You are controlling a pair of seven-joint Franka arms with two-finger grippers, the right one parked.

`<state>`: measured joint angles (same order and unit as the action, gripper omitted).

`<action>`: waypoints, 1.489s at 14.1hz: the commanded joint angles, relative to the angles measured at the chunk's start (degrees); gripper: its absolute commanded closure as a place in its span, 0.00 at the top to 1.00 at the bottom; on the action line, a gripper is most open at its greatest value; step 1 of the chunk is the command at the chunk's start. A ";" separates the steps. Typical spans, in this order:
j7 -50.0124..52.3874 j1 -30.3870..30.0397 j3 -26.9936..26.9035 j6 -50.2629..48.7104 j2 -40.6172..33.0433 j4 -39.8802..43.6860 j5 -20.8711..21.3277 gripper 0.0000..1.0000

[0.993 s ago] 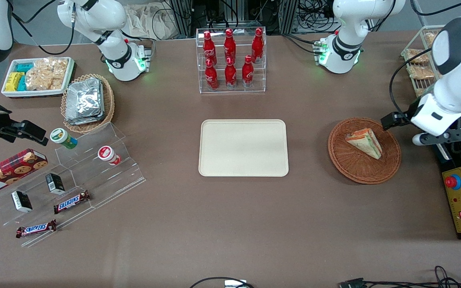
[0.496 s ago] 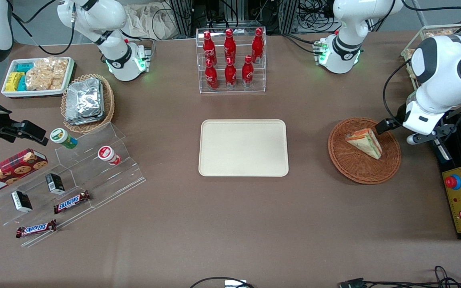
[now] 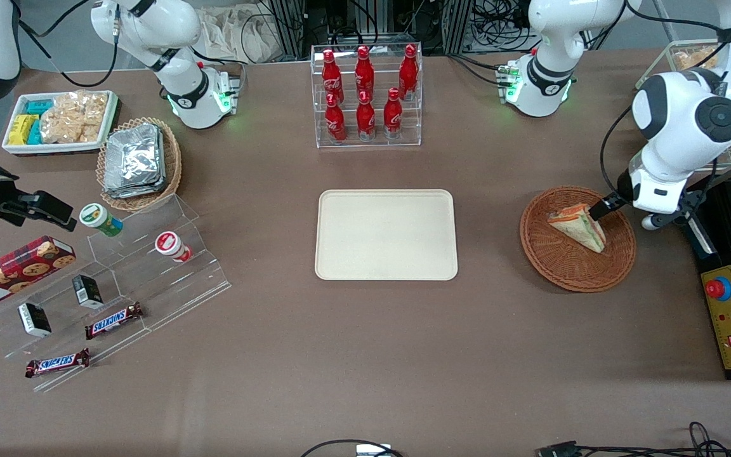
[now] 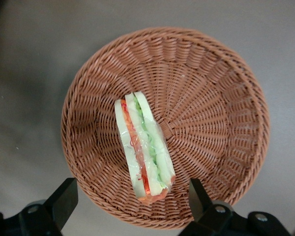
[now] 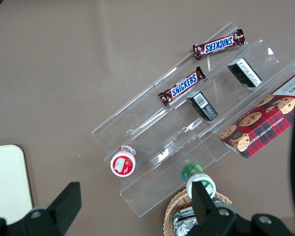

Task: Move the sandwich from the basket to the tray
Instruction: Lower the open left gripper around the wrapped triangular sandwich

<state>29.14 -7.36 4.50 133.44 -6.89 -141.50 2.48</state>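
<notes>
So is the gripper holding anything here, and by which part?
Nothing is held. The gripper hovers open above the sandwich, which lies untouched in the basket.

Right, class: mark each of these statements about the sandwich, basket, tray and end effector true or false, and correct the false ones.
1. The sandwich lies in the basket. True.
2. The tray already holds the sandwich. False: the tray is bare.
3. The end effector is open, above the basket. True.
4. The end effector grips the sandwich. False: its fingers stand apart on either side of the sandwich's end, not closed on it.
5. The basket sits on the tray. False: it sits on the table, toward the working arm's end.
</notes>
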 commanded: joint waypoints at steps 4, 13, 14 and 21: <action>7.51 0.24 0.43 8.48 2.22 -4.47 0.60 1.00; 11.37 0.24 0.34 21.42 8.46 -9.40 0.60 1.00; 11.81 0.24 0.34 21.60 8.82 -9.40 0.60 1.00; 15.94 0.41 0.43 21.95 8.82 -8.70 0.60 0.33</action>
<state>42.46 -7.10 4.70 154.48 2.51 -150.18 2.46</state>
